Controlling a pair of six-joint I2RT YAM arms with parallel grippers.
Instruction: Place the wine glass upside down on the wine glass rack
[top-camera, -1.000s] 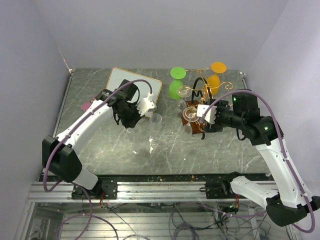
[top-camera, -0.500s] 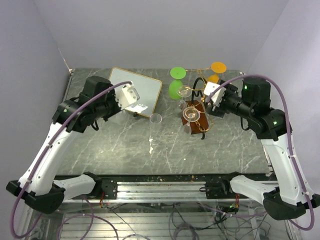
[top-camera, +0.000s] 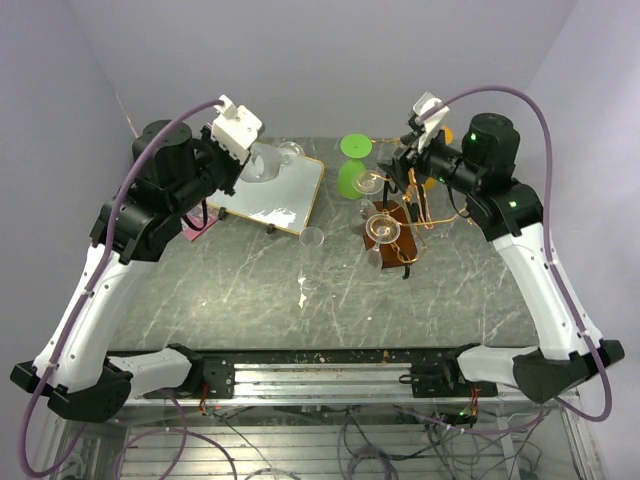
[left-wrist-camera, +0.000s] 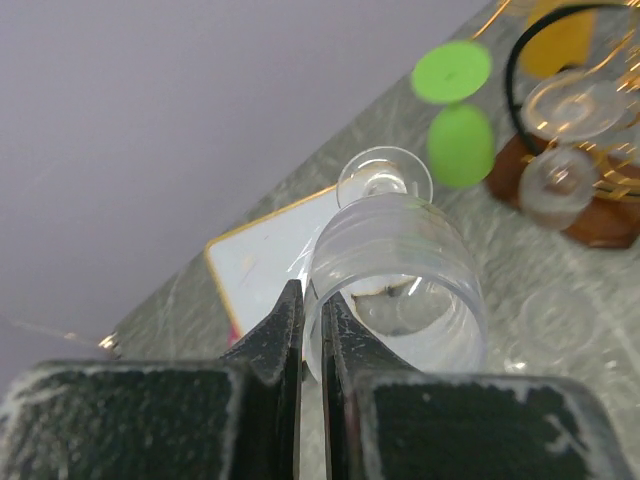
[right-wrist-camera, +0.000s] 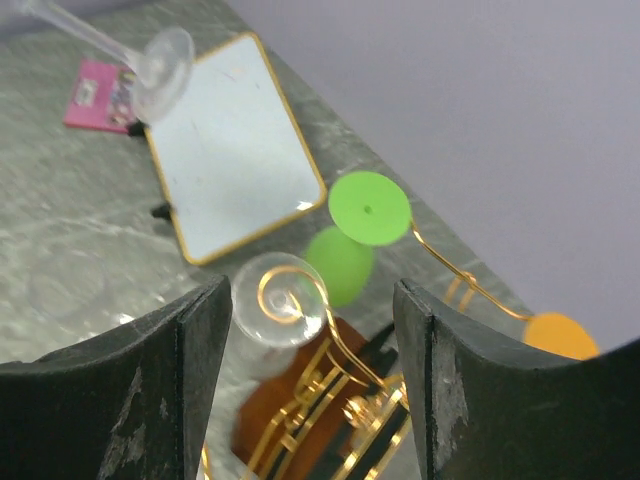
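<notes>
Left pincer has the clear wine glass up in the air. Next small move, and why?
Probably carry it right, toward the wine glass rack. The left pincer is shut on the clear wine glass at its rim, holding it on its side above the white framed board, well left of the rack. The right pincer stands open over the rack, so approach slowly.

Left claw (left-wrist-camera: 311, 305) held high, clamped, right claw (right-wrist-camera: 308, 298) high, agape.

The wine glass (left-wrist-camera: 395, 270) is seen clear, the wine glass rack (top-camera: 400, 218) gold wire on dark brown. A green glass (left-wrist-camera: 458, 145), an orange glass (right-wrist-camera: 560, 337) and a white-veined grey surface (top-camera: 250, 290) are spotted too.
</notes>
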